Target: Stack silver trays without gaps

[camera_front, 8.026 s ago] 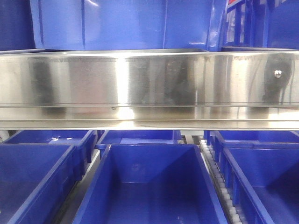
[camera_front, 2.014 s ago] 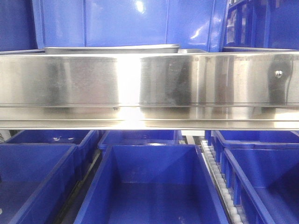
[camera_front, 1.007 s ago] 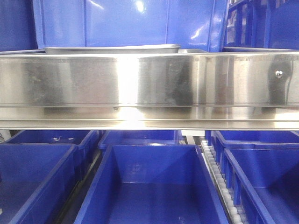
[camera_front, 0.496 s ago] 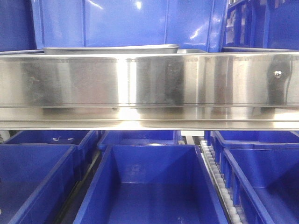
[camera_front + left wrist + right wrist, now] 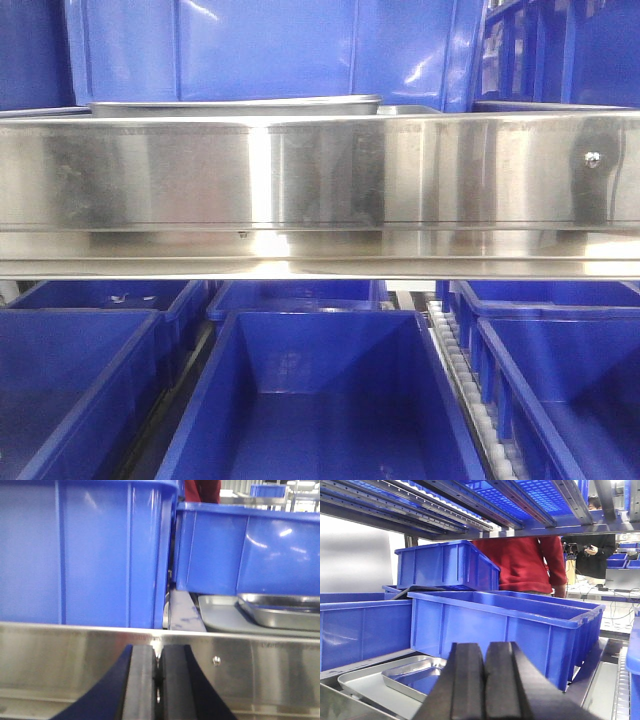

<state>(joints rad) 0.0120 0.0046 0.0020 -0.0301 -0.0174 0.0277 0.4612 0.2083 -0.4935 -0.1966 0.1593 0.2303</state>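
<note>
The silver trays (image 5: 405, 677) sit at the lower left of the right wrist view, a smaller pan (image 5: 415, 672) lying inside a wider, flatter one (image 5: 365, 687) on the shelf beside the blue bins (image 5: 505, 625). It looks nested, though perhaps a little askew (hard to judge), so squaring it up may be all that remains. Both claws carry nothing: the left gripper (image 5: 156, 680) and the right gripper (image 5: 484, 680) are pinched together. The shelf rail (image 5: 320, 190) fills the front view. No writing is readable anywhere.
</note>
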